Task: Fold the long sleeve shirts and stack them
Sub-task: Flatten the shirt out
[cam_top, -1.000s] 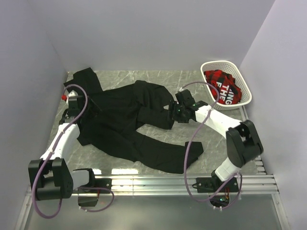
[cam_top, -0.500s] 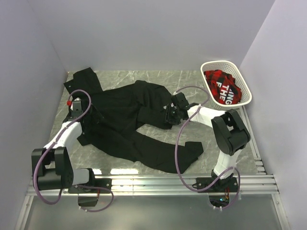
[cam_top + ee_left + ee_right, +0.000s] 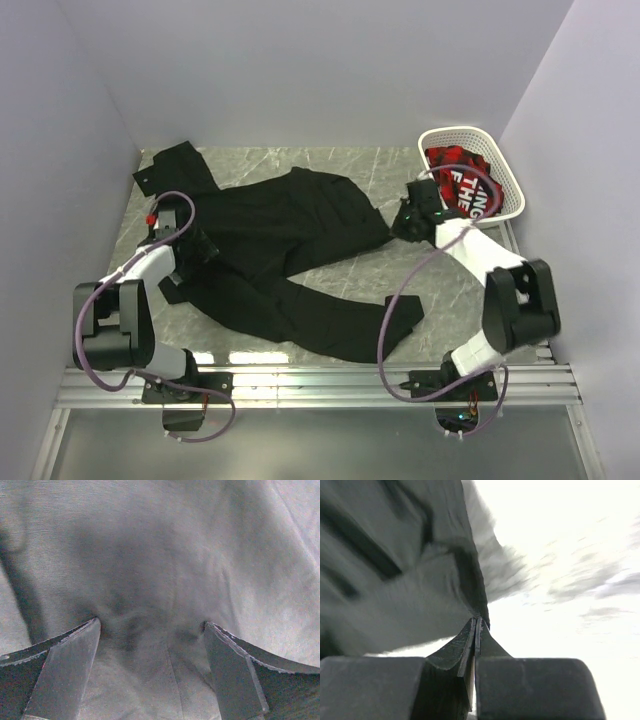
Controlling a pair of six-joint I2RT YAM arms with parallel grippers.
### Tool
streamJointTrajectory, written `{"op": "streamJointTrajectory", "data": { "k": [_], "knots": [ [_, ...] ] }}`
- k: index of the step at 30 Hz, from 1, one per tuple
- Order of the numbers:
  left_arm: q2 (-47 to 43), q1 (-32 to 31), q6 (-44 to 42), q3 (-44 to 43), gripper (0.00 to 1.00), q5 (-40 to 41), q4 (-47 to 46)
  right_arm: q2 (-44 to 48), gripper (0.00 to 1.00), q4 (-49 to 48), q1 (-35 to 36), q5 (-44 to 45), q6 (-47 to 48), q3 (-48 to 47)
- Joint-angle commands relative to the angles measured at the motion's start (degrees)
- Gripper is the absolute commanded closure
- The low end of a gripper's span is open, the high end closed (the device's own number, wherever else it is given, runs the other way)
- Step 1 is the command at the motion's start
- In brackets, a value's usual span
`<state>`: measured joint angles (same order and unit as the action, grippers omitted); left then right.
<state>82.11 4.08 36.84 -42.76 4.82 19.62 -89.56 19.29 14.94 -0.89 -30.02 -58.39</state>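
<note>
Black shirt (image 3: pixel 280 225), right arm (image 3: pixel 470 252) outstretched, fingers (image 3: pixel 452 655) pinching

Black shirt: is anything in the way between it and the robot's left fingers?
Nothing visible is in the way. The left fingers stand wide open right on the black shirt, and only its cloth shows between them. The white basket sits far off on the other side.

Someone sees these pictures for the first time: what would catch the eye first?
A large black shirt lies sprawled across the marble table, the right gripper shut on its right edge. In the far right corner, a white basket holds a bright red checked garment.
</note>
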Motion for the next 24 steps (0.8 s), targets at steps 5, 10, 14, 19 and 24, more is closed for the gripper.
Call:
{"op": "streamJointTrajectory", "data": {
  "k": [5,10,14,19,24],
  "knots": [
    [-1.2,0.1,-2.1,-2.2,0.08,2.4,1.0,11.2,0.96,1.3,-2.8,11.2,-0.5,1.7],
    [-4.1,0.2,-2.2,-1.3,0.09,4.4,1.7,15.8,0.68,1.6,-4.2,12.8,-5.7,7.1],
    [-6.9,0.1,-2.4,-0.7,0.09,4.8,1.6,19.4,0.43,1.5,-4.1,12.3,-5.1,10.5],
    [-10.9,-4.9,-1.7,-2.0,0.08,1.5,1.9,19.5,0.32,-4.1,0.0,1.1,1.1,8.7],
    [-10.2,-7.4,-1.9,-4.7,0.08,0.3,3.3,9.6,0.32,-2.0,11.2,4.2,5.1,0.2]
  ]
}}
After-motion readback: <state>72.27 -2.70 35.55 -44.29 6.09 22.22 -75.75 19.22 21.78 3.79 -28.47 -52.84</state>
